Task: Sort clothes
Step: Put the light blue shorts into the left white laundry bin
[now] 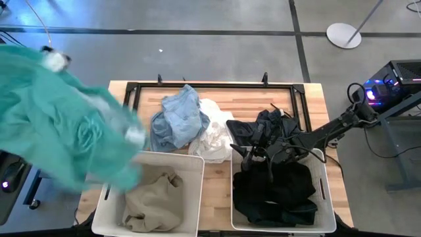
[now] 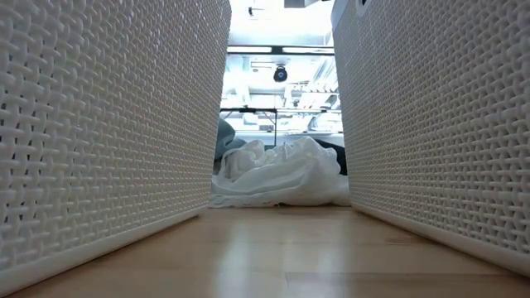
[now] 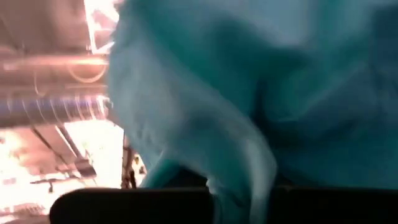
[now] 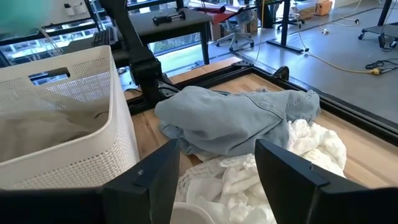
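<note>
The sorting is looking partly done. A beige garment (image 1: 152, 201) is already lying crumpled in the left basket (image 1: 99, 220), and black clothes (image 1: 276, 191) are filling the right basket (image 1: 329, 220).

The left hand is hidden behind fabric. It is shut on the teal garment (image 1: 52, 115), holding it high, up and off the desk's (image 1: 220, 197) left edge. The cloth is hanging below the hand in a broad, soft, blurred sheet, its lower edge draping near the left basket's rim. In the left wrist view it is filling almost everything ahead of the hand.

The right hand (image 1: 266, 157) is hovering over the far end of the right basket, just above the dark clothes, fingers (image 4: 155, 180) spread apart and holding nothing.

Still left to sort, as I judge it: the teal piece in the air, plus three pieces on the bare wood. One is a blue-grey garment (image 4: 236, 121), thick and denim-like, folded in a heap. Another is a white garment (image 4: 305, 149), thin and finely wrinkled, bunched up and touching it. The third is a dark garment, just beyond the right basket.

Both baskets are white plastic, rectangular, with woven-pattern walls. The desk is pale wood.
</note>
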You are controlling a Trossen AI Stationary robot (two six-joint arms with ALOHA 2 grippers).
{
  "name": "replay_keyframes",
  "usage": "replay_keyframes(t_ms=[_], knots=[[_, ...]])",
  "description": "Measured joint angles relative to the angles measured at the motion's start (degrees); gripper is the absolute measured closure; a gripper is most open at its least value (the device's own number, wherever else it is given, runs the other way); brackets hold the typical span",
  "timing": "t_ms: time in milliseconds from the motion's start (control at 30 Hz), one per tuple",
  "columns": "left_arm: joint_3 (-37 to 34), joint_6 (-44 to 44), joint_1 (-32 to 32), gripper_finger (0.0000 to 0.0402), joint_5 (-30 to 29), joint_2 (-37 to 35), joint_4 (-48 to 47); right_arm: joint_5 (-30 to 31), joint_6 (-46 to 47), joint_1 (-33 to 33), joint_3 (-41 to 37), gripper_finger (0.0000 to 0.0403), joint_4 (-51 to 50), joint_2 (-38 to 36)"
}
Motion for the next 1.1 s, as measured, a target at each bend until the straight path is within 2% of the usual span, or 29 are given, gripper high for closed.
replay_keyframes(t_ms=[100, 267, 433, 600, 767, 867, 933, 1033, 1100], knots=[[0.34, -3.97, 0.00, 0.0401, 0.03, 2.83, -0.84, -0.22, -0.04, 0.00, 0.00, 0.0204, 0.11, 0.00], [0.38, -8.65, -2.69, 0.0401, 4.26, 8.61, -0.55, -0.41, 0.12, 0.36, 0.00, 0.0204, 0.10, 0.00], [0.43, -5.97, -11.93, 0.0401, 2.25, 14.98, 4.62, -0.46, 0.36, 1.09, 0.00, 0.0204, 0.12, 0.00], [2.64, -1.63, -21.29, 0.0401, 0.46, 20.34, 2.57, -0.45, 0.55, 1.93, 0.00, 0.0204, 0.18, 0.00], [2.65, 3.23, -31.07, 0.0401, -13.48, 24.27, -3.75, -0.45, 0.56, 2.14, 0.00, 0.0204, 0.37, 0.00], [2.57, 6.03, -35.33, 0.0401, -22.55, 25.38, -15.08, -0.44, 0.56, 2.15, 0.00, 0.0204, 0.37, 0.00], [2.59, 6.18, -37.88, 0.0401, -31.37, 25.58, -26.29, -0.45, 0.56, 2.20, 0.00, 0.0204, 0.38, 0.00], [1.62, -1.36, -41.70, 0.0401, -45.92, 26.19, -43.76, -0.46, 0.56, 2.28, 0.00, 0.0204, 0.37, 0.00], [0.21, -10.63, -43.83, 0.0401, -51.13, 26.43, -53.41, -0.46, 0.56, 2.49, 0.00, 0.0204, 0.37, 0.00]])
